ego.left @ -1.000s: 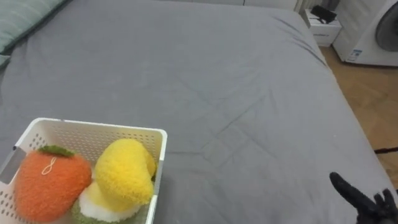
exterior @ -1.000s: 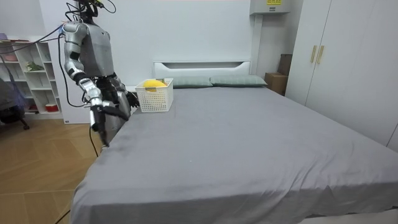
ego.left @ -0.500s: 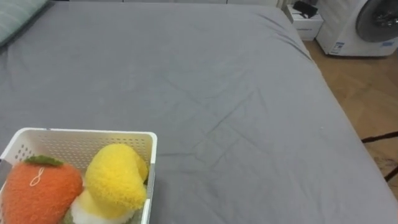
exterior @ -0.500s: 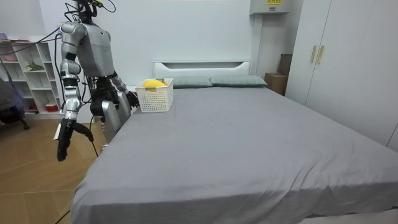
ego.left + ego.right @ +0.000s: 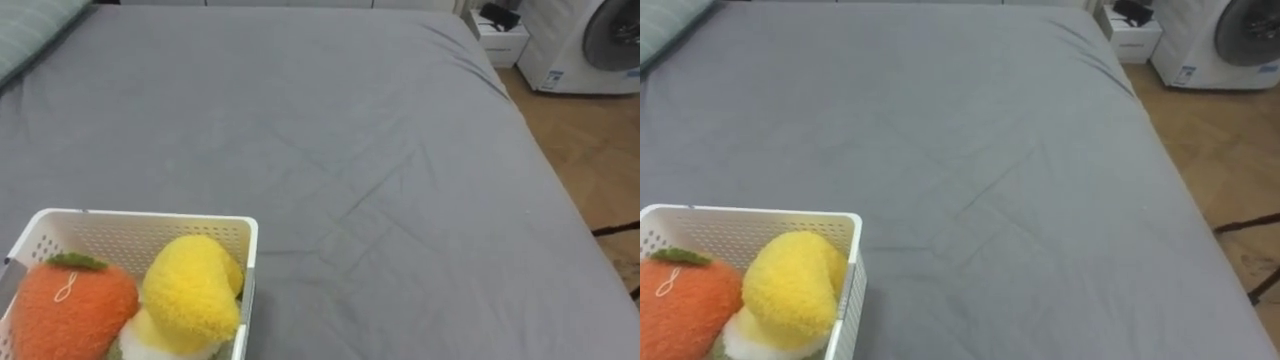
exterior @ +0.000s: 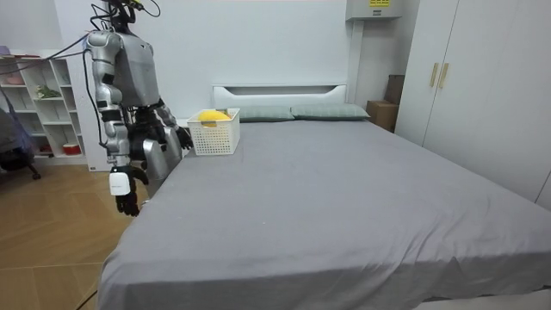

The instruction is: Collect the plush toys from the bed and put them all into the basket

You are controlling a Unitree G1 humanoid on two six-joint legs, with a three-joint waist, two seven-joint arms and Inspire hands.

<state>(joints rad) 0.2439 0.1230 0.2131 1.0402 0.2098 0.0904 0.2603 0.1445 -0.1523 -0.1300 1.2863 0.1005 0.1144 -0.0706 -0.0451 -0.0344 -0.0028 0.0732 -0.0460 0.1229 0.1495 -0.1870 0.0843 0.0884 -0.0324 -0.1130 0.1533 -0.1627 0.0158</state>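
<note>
The toys sit together in a white basket (image 5: 150,222): an orange plush (image 5: 75,310), a yellow plush (image 5: 190,290) leaning against it, and something white and green (image 5: 150,335) half buried beneath them. The basket stands on the grey bed (image 5: 350,150) near its head-end corner, close to the side edge where the robot stands, a little short of the pillows (image 6: 293,112). The rest of the sheet shows creases and no loose toy, so I take the gathering to be as good as done. What it calls for next, I'd say, is a look across to the far edge and then a firm hold on the basket's rim to carry it off. The right hand (image 6: 127,201) hangs at the robot's side below the mattress edge, touching nothing; it is spread open. The left hand (image 6: 182,137) is just beside the basket, and it is equally open.
</note>
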